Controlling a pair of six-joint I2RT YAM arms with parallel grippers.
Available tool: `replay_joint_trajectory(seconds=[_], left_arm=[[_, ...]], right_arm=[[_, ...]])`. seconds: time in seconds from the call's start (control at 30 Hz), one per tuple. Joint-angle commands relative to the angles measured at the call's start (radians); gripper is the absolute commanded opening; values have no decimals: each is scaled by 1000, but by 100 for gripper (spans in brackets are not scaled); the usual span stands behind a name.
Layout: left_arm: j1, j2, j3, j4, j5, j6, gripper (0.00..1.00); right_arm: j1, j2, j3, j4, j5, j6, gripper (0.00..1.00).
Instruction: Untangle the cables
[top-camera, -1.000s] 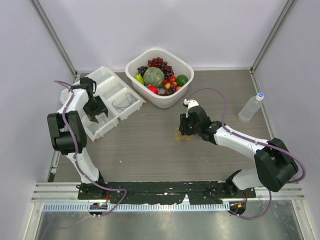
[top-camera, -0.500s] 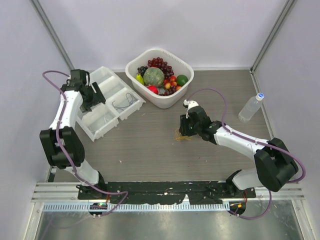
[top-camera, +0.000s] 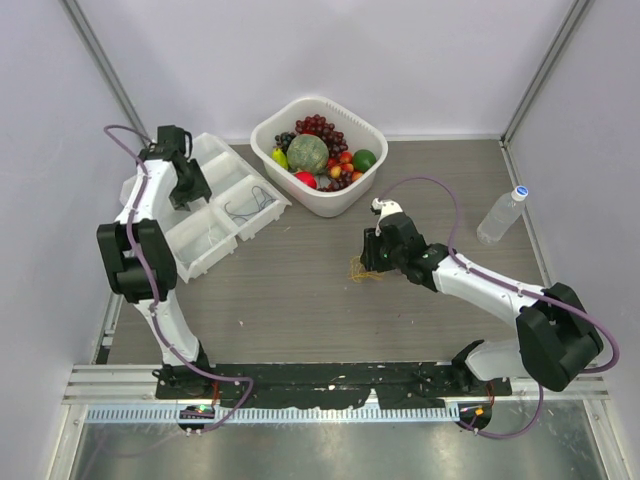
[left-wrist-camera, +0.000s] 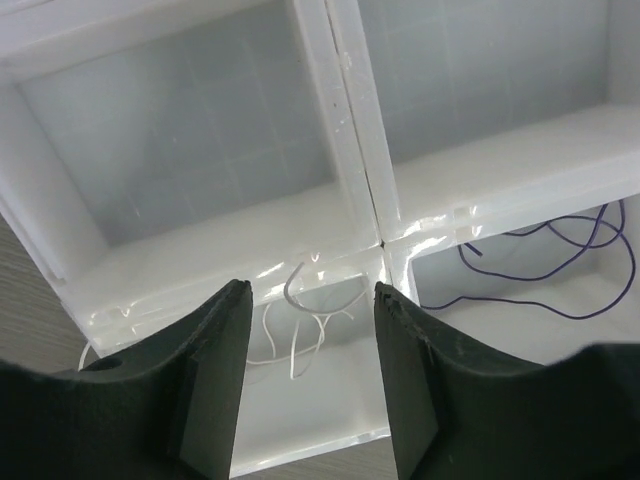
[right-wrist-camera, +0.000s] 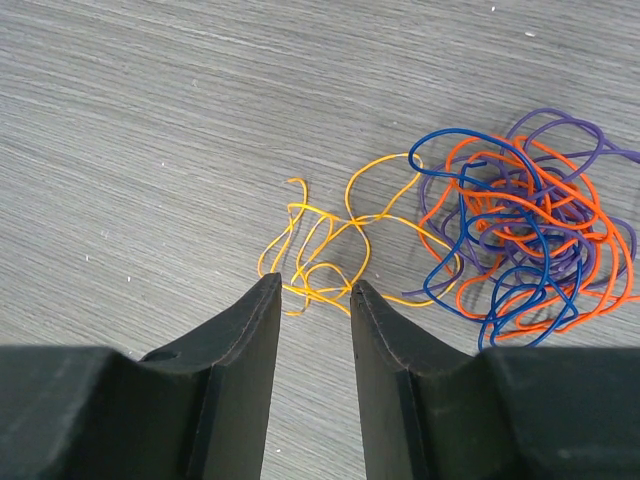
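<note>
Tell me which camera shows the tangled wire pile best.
Right wrist: the tangled pile fills the frame's right side, with orange, blue and purple strands distinct. Top external shows only a tiny squiggle on the table. Left wrist misses it.

Left arm (top-camera: 135, 210): stretched forward, elbow raised; left end effector (left-wrist-camera: 310, 300) jaws parted. Right arm (top-camera: 480, 287): angled leftward; right end effector (right-wrist-camera: 315, 290) jaws narrowly parted.
</note>
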Motion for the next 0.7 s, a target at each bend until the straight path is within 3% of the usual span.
replay_joint_trajectory(seconds=[0.0,0.1,0.17,0.47,0.67], left_arm=[[-40,12,44,-33,-56,33,54],[-61,12,13,-18,-70,38,54],[-70,6,12,-39,-90,41,45],[-79,-40,-82,-13,-99,64,30],[-122,-101,-210,-12,-102,62,29]], right_arm=[[-5,-40,-4,9,29,10,40],[-3,-32,-3,15,37,10,40],[-3,-26,8,4,18,17,40],[-5,-73,-47,23,23,27,40],[-3,-38,-26,21,-6,49,40]])
